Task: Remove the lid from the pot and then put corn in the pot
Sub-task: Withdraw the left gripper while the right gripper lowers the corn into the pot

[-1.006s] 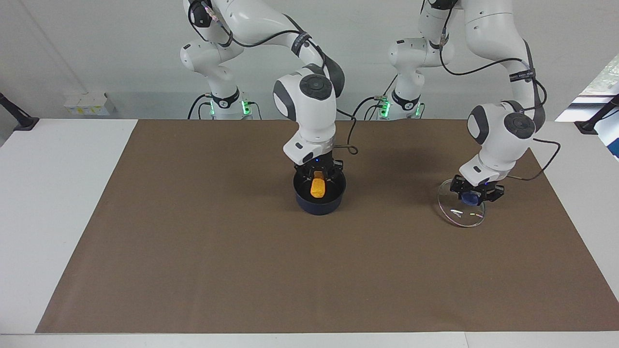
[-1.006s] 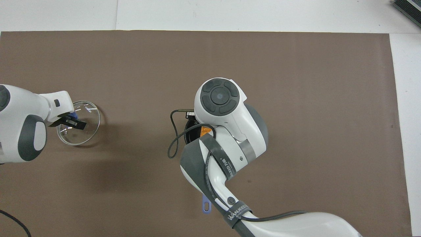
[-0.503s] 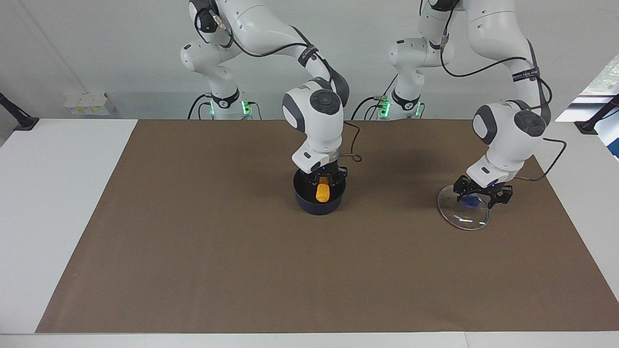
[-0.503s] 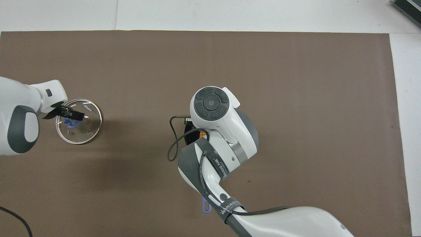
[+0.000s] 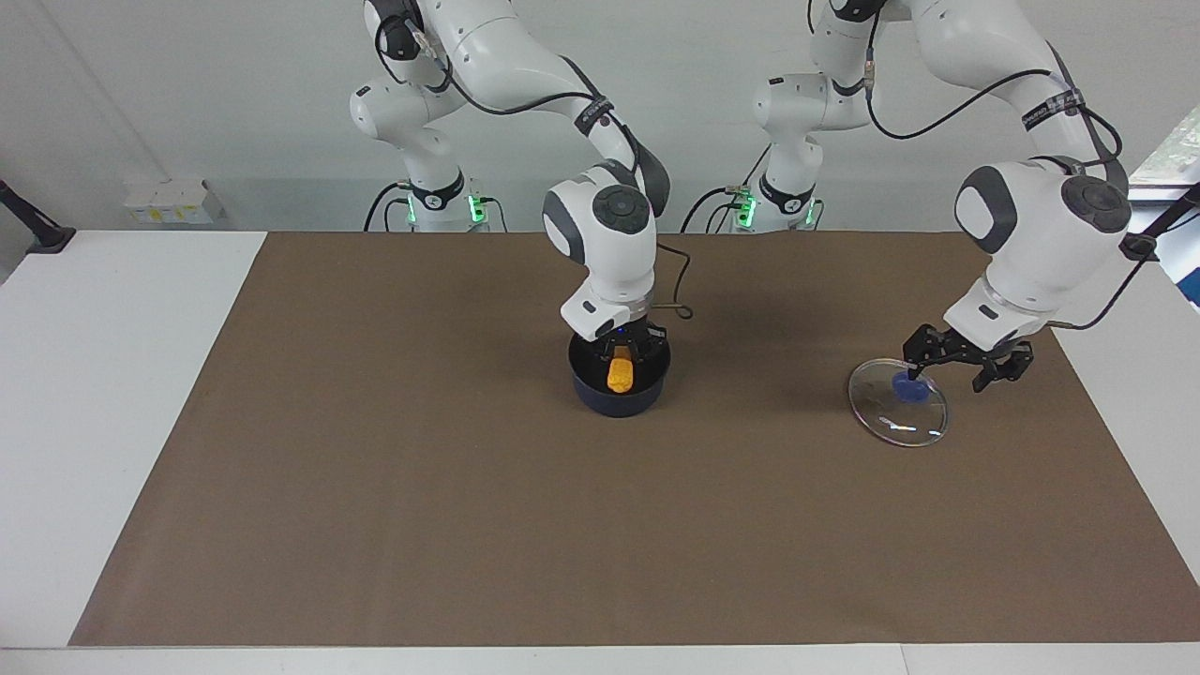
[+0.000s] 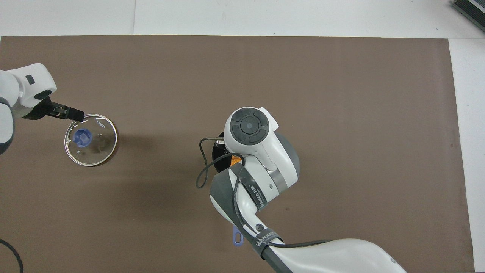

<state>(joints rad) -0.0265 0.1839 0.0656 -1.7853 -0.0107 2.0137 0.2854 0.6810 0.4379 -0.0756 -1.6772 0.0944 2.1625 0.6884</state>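
Note:
The dark blue pot (image 5: 609, 401) stands mid-mat, and its blue handle end (image 6: 237, 239) points toward the robots. My right gripper (image 5: 620, 353) hangs over the pot, shut on the orange-yellow corn (image 5: 620, 375), which hangs upright inside the rim. From overhead the right arm covers the pot (image 6: 217, 152) except for a sliver, with a bit of corn (image 6: 235, 159) showing. The glass lid (image 5: 898, 417) with its blue knob (image 5: 907, 391) lies flat on the mat toward the left arm's end. My left gripper (image 5: 949, 375) is open, raised just over the lid's (image 6: 91, 140) edge and clear of the knob.
A brown mat (image 5: 375, 469) covers most of the white table (image 5: 112, 375). A black cable (image 6: 202, 167) loops off the right wrist beside the pot. Nothing else lies on the mat.
My left gripper has opened, let go of the lid's knob and risen away toward its own end of the table; the lid now lies flat. My right gripper still holds the corn in the pot.

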